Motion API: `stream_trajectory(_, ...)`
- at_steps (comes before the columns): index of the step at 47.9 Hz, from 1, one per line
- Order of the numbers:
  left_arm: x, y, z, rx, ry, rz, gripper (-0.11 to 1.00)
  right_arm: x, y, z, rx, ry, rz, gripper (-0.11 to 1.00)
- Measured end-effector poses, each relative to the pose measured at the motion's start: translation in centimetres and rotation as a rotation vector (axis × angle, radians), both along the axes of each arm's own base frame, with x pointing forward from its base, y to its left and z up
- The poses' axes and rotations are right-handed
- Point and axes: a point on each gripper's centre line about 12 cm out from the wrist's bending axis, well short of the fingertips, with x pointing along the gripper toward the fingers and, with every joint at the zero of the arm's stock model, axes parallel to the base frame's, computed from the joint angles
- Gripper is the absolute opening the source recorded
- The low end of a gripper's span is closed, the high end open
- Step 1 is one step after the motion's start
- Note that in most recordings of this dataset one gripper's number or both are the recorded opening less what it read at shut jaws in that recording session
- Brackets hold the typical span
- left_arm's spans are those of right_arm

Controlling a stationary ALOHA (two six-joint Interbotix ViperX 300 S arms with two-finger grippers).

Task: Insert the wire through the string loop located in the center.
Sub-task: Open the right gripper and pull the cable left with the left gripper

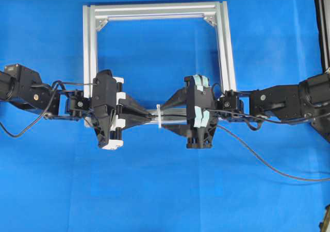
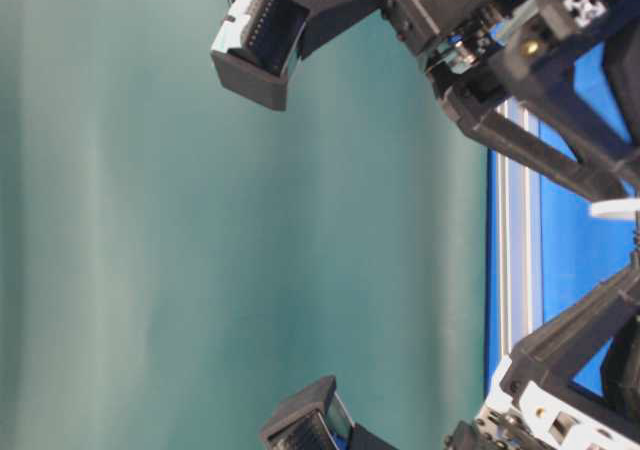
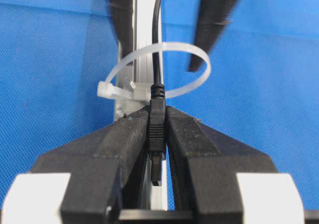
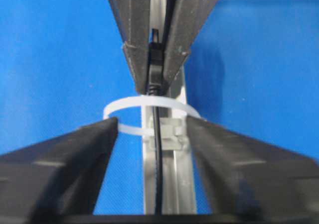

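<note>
1. At the left of the overhead view, your left gripper (image 1: 147, 116) reaches in along the near bar of the silver frame (image 1: 91, 62). Its wrist view shows the fingers (image 3: 189, 134) pinched tight on the plug of the wire (image 3: 156, 129), gripping the moulded body rather than the thin cable, probably so the tip stays stiff and steerable.

2. Just ahead of those fingertips, at mid-bar, stands the string loop (image 1: 160, 117), a white tie fastened to the frame and arching up off it. From the left wrist, the cable runs forward from the plug through the ring of the loop (image 3: 164, 67). The right wrist agrees: the cable crosses inside the ring (image 4: 149, 104), with the plug on the left gripper's side. So I judge the wire is threaded, with the plug already drawn out.

3. Right of the loop, your right gripper (image 1: 172, 116) faces the left one across the tie. Its fingers (image 4: 75, 149) are spread wide on either side of the bar, touching neither cable nor loop, seemingly to leave the wire free to slide.

4. Farther right, the slack wire (image 1: 258, 157) trails off across the blue table (image 1: 165, 191), free to feed as you pull.
</note>
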Motion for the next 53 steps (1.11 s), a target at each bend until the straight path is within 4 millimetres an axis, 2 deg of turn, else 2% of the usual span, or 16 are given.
stream_trajectory(5, 0.0, 0.0, 0.0, 0.002, 0.001, -0.001, 0.08, 0.0, -0.1, 0.0, -0.003, 0.0, -0.002, 0.91)
stream_trajectory(7, -0.1, 0.0, -0.1, 0.0, 0.003, 0.0, 0.08, 0.0, -0.1, 0.0, -0.003, 0.0, -0.002, 0.93)
stream_trajectory(11, -0.1, 0.0, -0.1, 0.0, 0.003, 0.0, 0.08, 0.0, -0.1, 0.0, -0.003, 0.0, -0.002, 0.89)
stream_trajectory(17, -0.1, 0.0, -0.1, 0.002, 0.006, -0.001, 0.08, 0.0, -0.1, 0.0, -0.003, 0.0, 0.0, 0.9)
stream_trajectory(23, -1.1, 0.0, -0.7, 0.0, 0.031, -0.002, 0.08, 0.0, -0.1, 0.0, -0.003, 0.0, -0.002, 0.9)
stream_trajectory(41, -7.5, 0.3, 0.5, -0.015, 0.059, -0.006, 0.08, -0.5, -0.1, -0.4, -0.004, 0.017, 0.002, 0.9)
stream_trajectory(53, -11.1, 0.4, -0.6, -0.074, 0.15, 0.016, 0.08, -0.9, -0.1, -0.1, -0.004, 0.011, 0.002, 0.9)
